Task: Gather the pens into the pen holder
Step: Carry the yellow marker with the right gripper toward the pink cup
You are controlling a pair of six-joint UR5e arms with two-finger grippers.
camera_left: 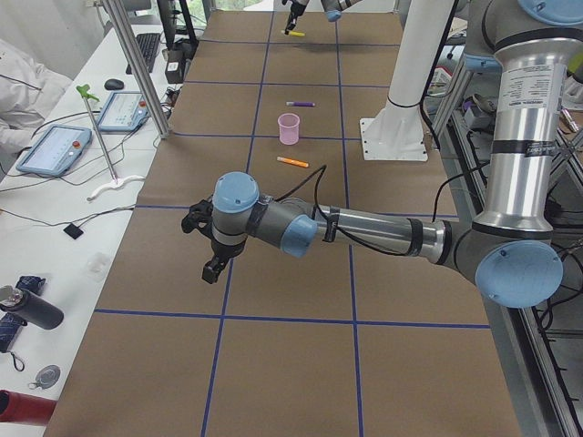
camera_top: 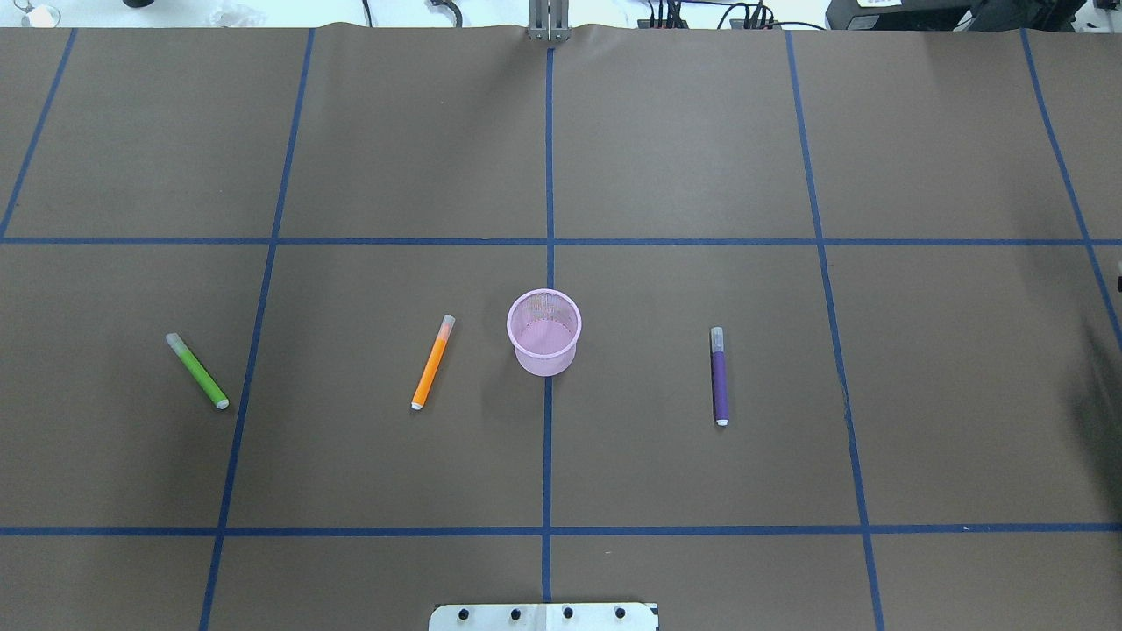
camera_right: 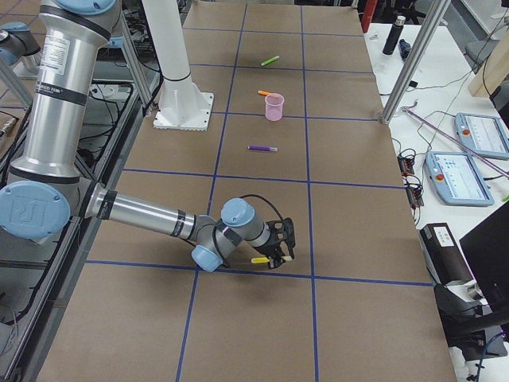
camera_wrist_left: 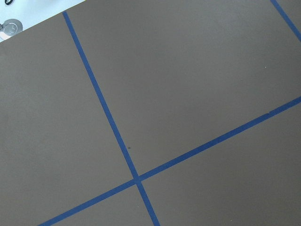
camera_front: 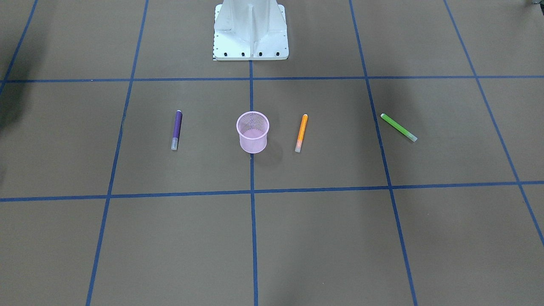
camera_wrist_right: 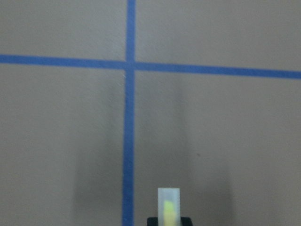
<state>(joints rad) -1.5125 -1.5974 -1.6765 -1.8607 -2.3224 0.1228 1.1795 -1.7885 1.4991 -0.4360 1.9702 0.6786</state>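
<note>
The pink mesh pen holder (camera_front: pixel 253 131) (camera_top: pixel 544 333) stands upright at the table's centre and looks empty. The purple pen (camera_top: pixel 719 377), the orange pen (camera_top: pixel 433 362) and the green pen (camera_top: pixel 197 371) lie flat on the table around it. My right gripper (camera_right: pixel 280 253) is far off at the table's right end, shut on the yellow pen (camera_right: pixel 261 259). The pen's pale cap shows in the right wrist view (camera_wrist_right: pixel 169 209). My left gripper (camera_left: pixel 210 270) hovers over bare table at the left end. It is wide open.
The white robot base (camera_top: pixel 543 616) sits at the table's near edge. Blue tape lines (camera_wrist_left: pixel 108 117) grid the brown table. Tablets (camera_left: pixel 56 148) and a dark bottle (camera_left: pixel 32 309) lie on the side bench beyond the table's far edge.
</note>
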